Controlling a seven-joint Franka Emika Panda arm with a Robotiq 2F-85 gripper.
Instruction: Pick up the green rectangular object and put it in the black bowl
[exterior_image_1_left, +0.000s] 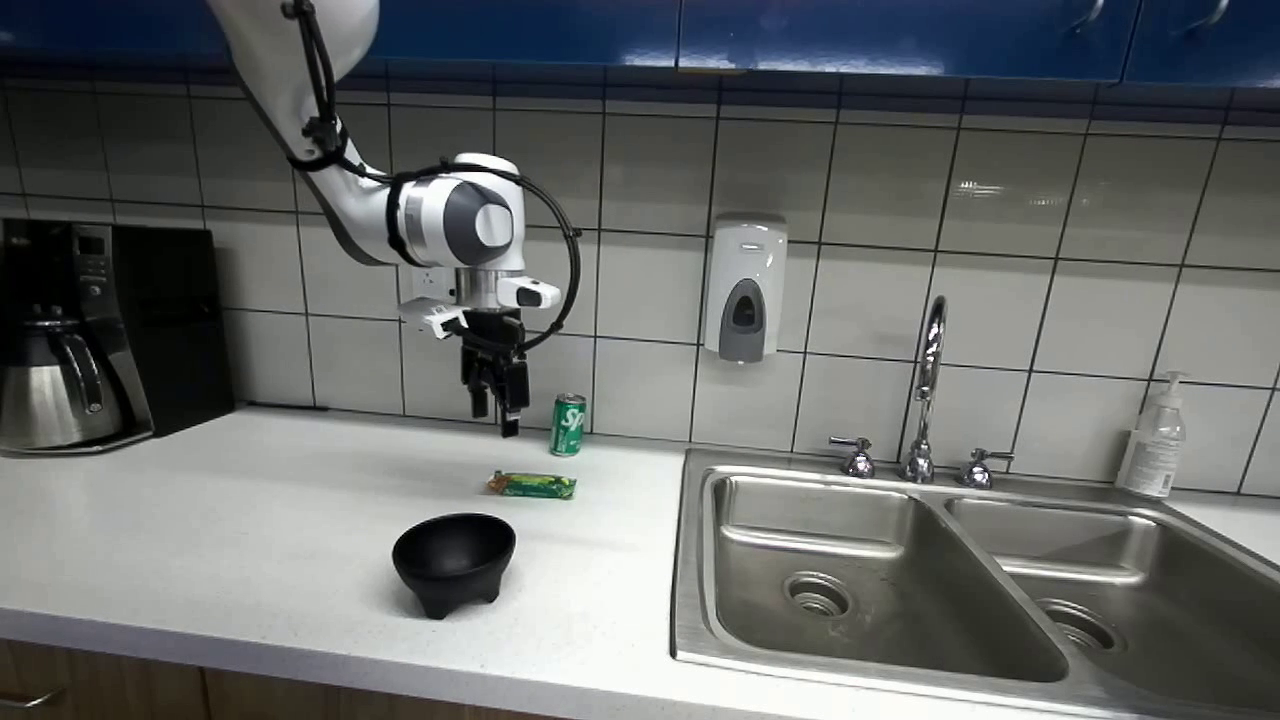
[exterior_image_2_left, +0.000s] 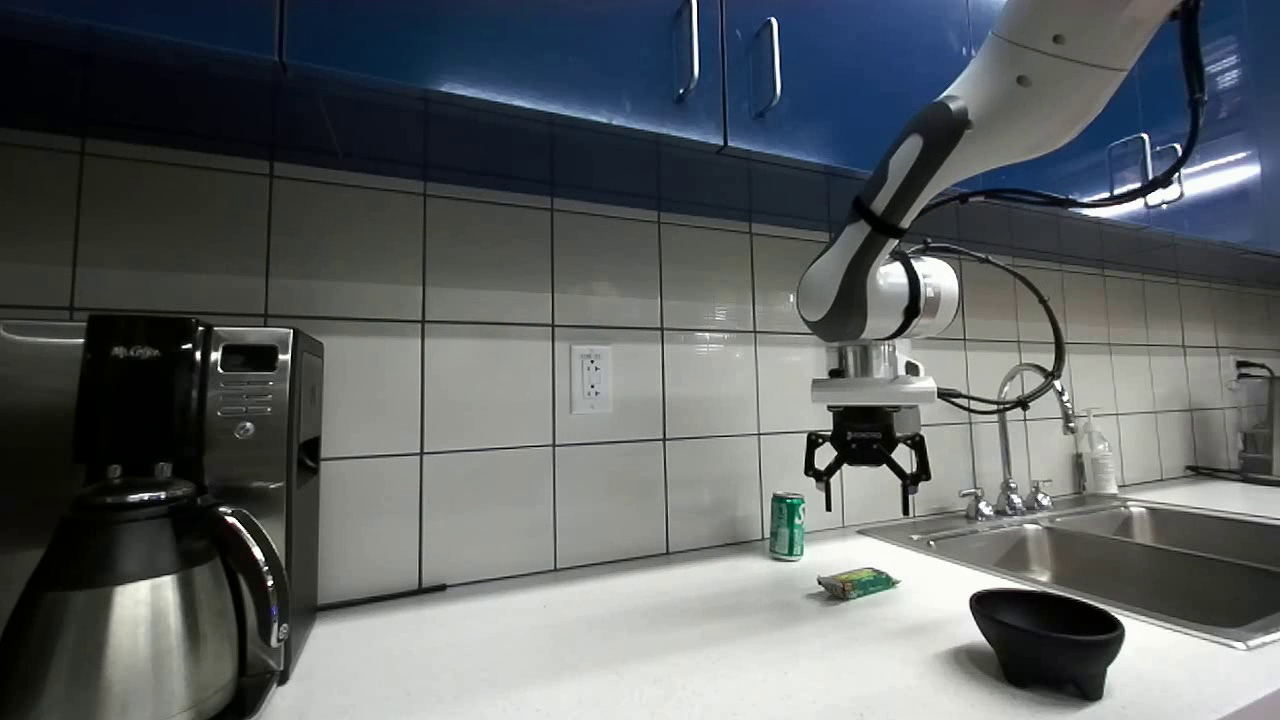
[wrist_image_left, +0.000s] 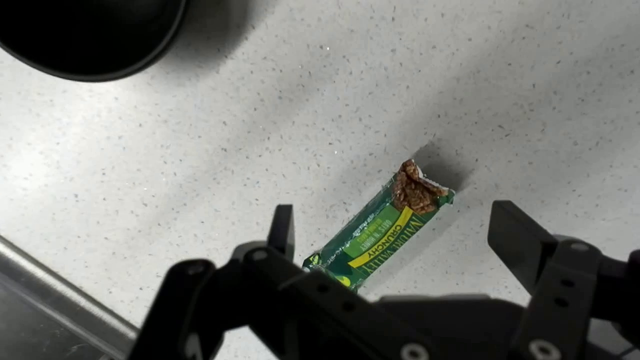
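The green rectangular object is a flat green snack bar in a wrapper, lying on the counter in both exterior views (exterior_image_1_left: 533, 486) (exterior_image_2_left: 858, 583). In the wrist view the bar (wrist_image_left: 377, 235) lies diagonally, with a brown end at the upper right. The black bowl (exterior_image_1_left: 455, 583) stands upright nearer the counter's front edge; it also shows in an exterior view (exterior_image_2_left: 1050, 648) and at the wrist view's upper left (wrist_image_left: 100, 77). My gripper (exterior_image_1_left: 496, 420) is open and empty, pointing down above the counter (exterior_image_2_left: 867, 508). In the wrist view its fingers (wrist_image_left: 392, 225) are spread apart with the bar visible between them.
A green soda can (exterior_image_1_left: 568, 425) stands behind the bar near the tiled wall. A double steel sink (exterior_image_1_left: 690, 560) with a faucet (exterior_image_1_left: 925, 390) lies beside the bowl and bar. A coffee maker (exterior_image_2_left: 200, 450) stands at the counter's opposite end. Blue cabinets (exterior_image_2_left: 500, 60) hang above.
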